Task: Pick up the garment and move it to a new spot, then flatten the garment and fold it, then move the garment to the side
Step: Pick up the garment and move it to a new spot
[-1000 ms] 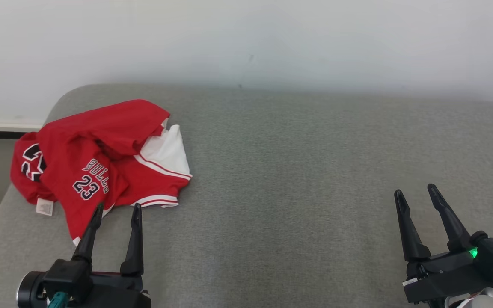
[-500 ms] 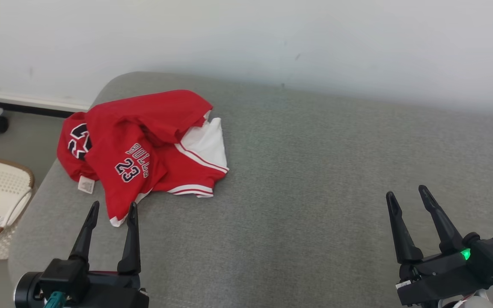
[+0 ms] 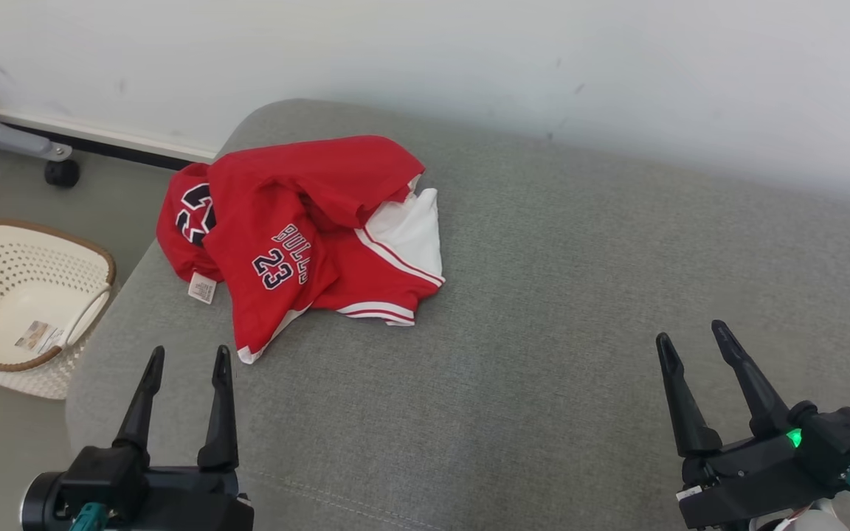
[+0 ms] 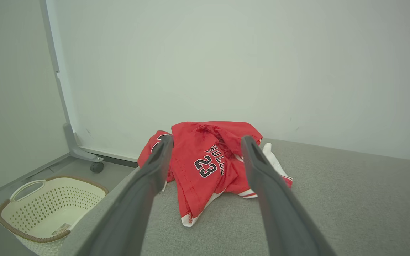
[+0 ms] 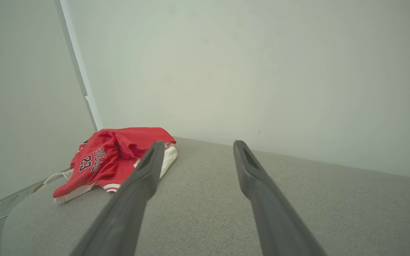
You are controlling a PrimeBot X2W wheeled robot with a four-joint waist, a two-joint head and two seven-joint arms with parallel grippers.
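Note:
The garment (image 3: 299, 236) is a red jersey with white trim and "BULLS 23" lettering, lying crumpled near the far left corner of a grey cushion (image 3: 558, 295). It also appears straight ahead between my left fingers, garment (image 4: 205, 167), and at the left in the right wrist view, garment (image 5: 109, 156). My left gripper (image 3: 187, 359) is open just short of the jersey's near hem, holding nothing. My right gripper (image 3: 692, 333) is open over bare cushion far to the right. The left gripper (image 4: 206, 140) and right gripper (image 5: 198, 144) show spread fingers in their own views.
A cream perforated laundry basket (image 3: 41, 258) stands on the floor left of the cushion, basket (image 4: 30, 199). A grey wheeled frame leg (image 3: 12, 140) runs along the white wall behind. The cushion's left edge drops off close to my left gripper.
The head camera has turned left, shifting the whole picture right and bringing the basket and frame leg into view. The jersey lies as before. Both grippers stay open.

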